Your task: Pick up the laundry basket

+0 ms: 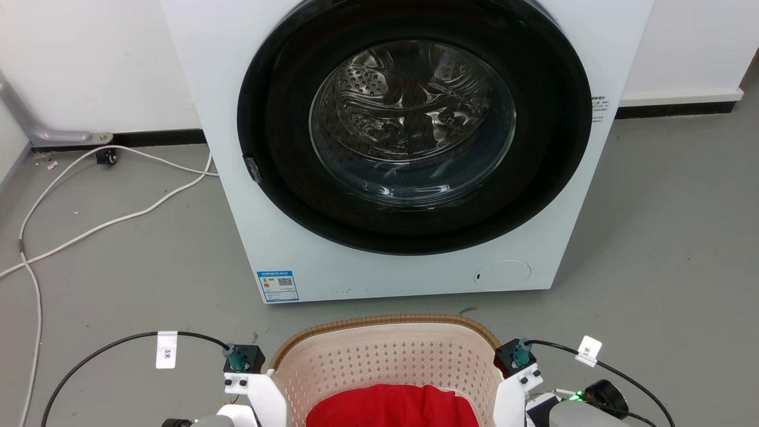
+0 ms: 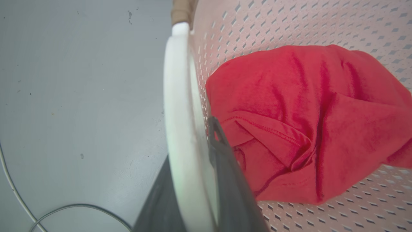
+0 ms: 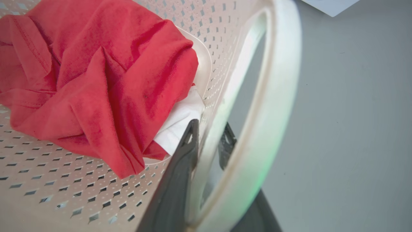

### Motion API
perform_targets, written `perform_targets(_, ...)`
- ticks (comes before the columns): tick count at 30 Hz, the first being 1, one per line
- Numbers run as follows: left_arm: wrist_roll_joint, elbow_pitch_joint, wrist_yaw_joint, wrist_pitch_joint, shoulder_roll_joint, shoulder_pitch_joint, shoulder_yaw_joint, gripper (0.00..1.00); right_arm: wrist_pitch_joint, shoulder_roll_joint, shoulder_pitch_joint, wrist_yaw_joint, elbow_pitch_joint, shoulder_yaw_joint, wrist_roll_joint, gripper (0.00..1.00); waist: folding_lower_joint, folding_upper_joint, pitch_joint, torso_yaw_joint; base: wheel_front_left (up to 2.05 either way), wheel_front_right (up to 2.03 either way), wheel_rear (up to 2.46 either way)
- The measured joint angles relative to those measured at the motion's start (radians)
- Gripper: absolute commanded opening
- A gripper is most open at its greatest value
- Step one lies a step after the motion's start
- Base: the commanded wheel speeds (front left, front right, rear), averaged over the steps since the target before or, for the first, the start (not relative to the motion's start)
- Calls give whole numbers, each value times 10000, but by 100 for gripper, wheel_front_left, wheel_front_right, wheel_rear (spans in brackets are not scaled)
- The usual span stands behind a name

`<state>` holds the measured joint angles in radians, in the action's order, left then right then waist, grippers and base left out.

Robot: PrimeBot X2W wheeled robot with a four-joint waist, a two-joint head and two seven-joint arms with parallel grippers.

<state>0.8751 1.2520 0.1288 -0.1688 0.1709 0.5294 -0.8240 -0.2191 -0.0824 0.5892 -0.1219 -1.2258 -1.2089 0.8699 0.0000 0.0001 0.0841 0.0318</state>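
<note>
The laundry basket (image 1: 385,356) is cream, perforated, with a brown woven rim, and sits low in the head view just before the washing machine. A red garment (image 1: 391,409) lies inside it over something white (image 3: 180,119). My left gripper (image 2: 193,141) is shut on the basket's white left handle (image 2: 178,96), one dark finger (image 2: 225,167) inside the basket and the other outside. My right gripper (image 3: 209,129) is shut on the basket's right handle, one finger (image 3: 183,161) inside. I cannot tell whether the basket rests on the floor.
The white washing machine (image 1: 296,237) with its door (image 1: 412,118) shut stands close in front. White cables (image 1: 118,216) trail over the grey floor at the left, near a grey pipe (image 1: 35,127) by the wall. Black cables (image 1: 107,350) loop beside both wrists.
</note>
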Motion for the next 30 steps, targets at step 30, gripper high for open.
perform_targets(30, 627, 59, 0, 127, 36, 4, -633, 0, 173, -17, 54, 0, -100, -545, 585, 0, 0, 0, -41, -31, 0, 0, 0)
